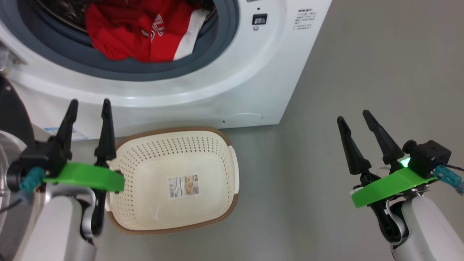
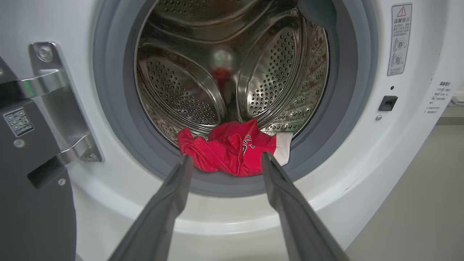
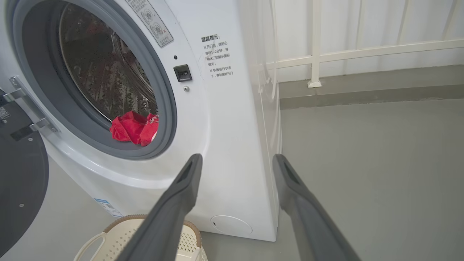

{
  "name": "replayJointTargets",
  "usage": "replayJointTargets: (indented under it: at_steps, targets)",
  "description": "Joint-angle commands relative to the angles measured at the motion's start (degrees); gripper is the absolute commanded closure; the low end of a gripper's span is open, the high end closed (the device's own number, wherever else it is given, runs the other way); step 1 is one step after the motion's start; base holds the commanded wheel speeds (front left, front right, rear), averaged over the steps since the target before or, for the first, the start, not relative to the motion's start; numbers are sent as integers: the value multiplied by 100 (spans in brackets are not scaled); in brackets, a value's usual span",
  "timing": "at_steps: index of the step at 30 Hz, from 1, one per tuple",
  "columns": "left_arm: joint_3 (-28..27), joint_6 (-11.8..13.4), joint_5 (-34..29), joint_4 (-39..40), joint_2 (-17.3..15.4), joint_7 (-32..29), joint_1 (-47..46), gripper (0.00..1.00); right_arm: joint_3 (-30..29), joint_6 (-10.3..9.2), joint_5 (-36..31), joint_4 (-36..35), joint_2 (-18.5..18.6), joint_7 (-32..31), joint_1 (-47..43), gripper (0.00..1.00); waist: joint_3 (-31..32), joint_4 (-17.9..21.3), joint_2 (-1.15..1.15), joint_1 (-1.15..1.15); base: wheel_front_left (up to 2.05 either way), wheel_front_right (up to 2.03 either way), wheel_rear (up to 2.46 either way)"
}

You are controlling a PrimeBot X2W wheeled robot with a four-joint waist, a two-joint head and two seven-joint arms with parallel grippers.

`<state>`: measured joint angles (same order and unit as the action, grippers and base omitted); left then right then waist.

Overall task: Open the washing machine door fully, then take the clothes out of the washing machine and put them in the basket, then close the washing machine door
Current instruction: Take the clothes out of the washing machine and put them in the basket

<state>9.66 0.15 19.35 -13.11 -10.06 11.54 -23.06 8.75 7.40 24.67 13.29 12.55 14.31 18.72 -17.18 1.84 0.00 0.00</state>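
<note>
The white washing machine (image 1: pixel 232 83) (image 2: pixel 362 152) (image 3: pixel 224 119) stands with its door (image 1: pixel 12 112) (image 2: pixel 32 188) (image 3: pixel 18 174) swung open to the left. Red clothes (image 1: pixel 141 32) (image 2: pixel 228 150) (image 3: pixel 134 127) with white trim lie at the drum's front lip. The cream basket (image 1: pixel 214 152) (image 3: pixel 108 237) sits on the floor before the machine, with nothing in it but its paper label. My left gripper (image 1: pixel 90 108) (image 2: pixel 226 161) is open, held in front of the machine and pointing at the clothes without touching them. My right gripper (image 1: pixel 355 117) (image 3: pixel 235 161) is open over the floor, right of the machine.
Grey floor (image 1: pixel 362 72) stretches to the right of the machine. A white railing (image 3: pixel 362 50) and a low kerb run along the back wall. The door's steel hinge (image 2: pixel 54 108) sticks out at the drum opening's left side.
</note>
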Motion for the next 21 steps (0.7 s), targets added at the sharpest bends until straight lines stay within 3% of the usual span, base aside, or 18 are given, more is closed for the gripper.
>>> replayJointTargets:
  at_steps: [1,21]
  targets:
    - [-154,-60,3,23,-184,-44,-334,0,89,9,-43,-171,2,69,96,0,-216,62,0,0,0,0,0]
    - [252,-54,-400,-2132,-274,-538,-3051,0,244,9,-100,-270,-128,69,474,0,-1048,342,0,0,0,0,0]
